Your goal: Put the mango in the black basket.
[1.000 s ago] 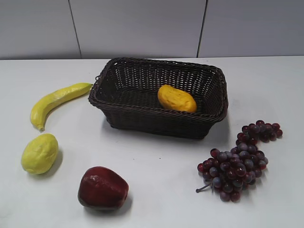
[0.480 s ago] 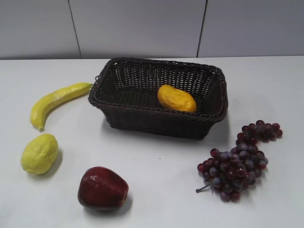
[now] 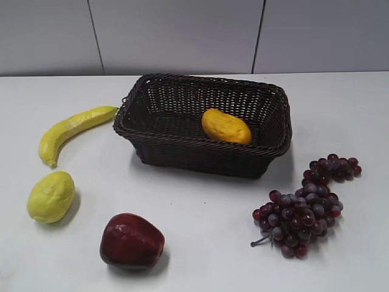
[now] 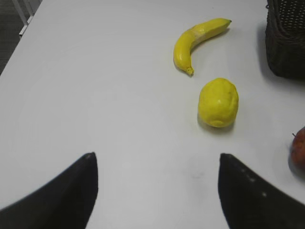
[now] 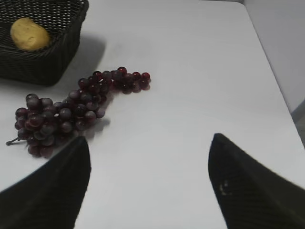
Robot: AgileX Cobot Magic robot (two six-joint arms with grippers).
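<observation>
The mango lies inside the basket, right of centre in the exterior view, so the task looks done. It looks firm, matte and light, unlikely to slip; a grip across its narrow middle would suit it. Both grippers are spread wide and empty: the left low over bare table near the lemon and banana, the right beside the grapes. Neither arm shows in the exterior view, and the apple is cut off at the left wrist view's right edge
</observation>
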